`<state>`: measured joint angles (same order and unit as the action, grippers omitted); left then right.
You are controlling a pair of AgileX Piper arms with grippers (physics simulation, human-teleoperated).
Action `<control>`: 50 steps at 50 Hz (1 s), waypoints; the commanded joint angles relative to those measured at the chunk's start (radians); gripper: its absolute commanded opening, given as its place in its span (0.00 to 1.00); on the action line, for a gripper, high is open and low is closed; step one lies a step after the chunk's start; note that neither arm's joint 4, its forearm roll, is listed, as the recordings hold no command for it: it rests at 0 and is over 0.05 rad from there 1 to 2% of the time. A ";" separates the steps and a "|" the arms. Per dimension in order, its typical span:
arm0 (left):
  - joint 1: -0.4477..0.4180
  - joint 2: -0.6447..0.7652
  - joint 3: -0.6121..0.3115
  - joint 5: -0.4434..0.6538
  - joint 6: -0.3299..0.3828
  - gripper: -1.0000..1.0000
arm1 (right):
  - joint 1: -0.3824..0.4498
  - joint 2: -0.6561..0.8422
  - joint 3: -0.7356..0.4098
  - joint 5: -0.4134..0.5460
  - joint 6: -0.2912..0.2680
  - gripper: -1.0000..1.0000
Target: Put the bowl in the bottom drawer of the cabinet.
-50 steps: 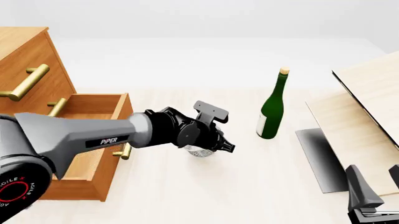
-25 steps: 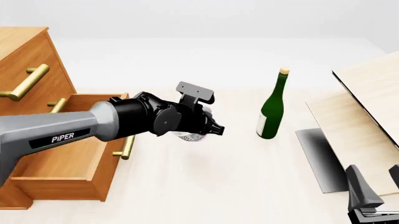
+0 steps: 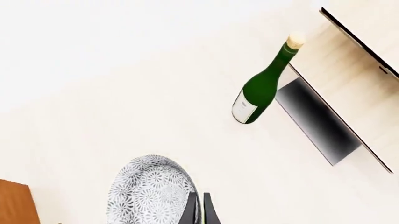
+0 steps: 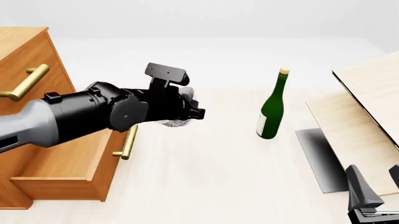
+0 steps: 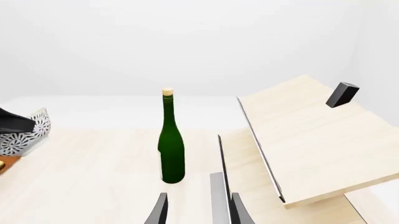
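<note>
1 thin rim pinch is all the left gripper (image 4: 194, 113) has on the speckled bowl (image 4: 176, 122), held just right of the bottom drawer (image 4: 68, 161); it could slip. Right gripper (image 5: 198, 211) jaws apart.

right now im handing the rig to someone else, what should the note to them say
Left end effector: shut on the bowl, gripping its rim and holding it lifted off the table, just right of the open bottom drawer.
Right end effector: open, empty, parked at the near right, pointing toward the green bottle.
Cabinet: at the left; bottom drawer already pulled out, its inside looks free where visible.
Done: drawer open, bowl picked up.
Left: carry the bowl leftward over the drawer, lower it in, release. The bottle stands apart from the path.
</note>
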<state>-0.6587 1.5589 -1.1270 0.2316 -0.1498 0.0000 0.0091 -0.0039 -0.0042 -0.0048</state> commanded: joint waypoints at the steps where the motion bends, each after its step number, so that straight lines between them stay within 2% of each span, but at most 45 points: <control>1: 0.038 -0.108 0.044 0.012 0.007 0.00 | 0.000 0.001 0.000 -0.001 0.000 1.00; 12: 0.090 -0.159 0.113 -0.022 0.022 0.00 | 0.000 0.002 0.000 -0.001 0.000 1.00; 25: 0.162 -0.258 0.167 0.004 0.043 0.00 | 0.000 0.002 0.000 -0.002 0.000 1.00; 50: 0.263 -0.420 0.270 0.028 0.035 0.00 | 0.000 0.002 0.000 -0.002 0.000 1.00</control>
<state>-0.4359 1.2038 -0.8880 0.2494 -0.1180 -0.0002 0.0114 -0.0043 -0.0064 -0.0047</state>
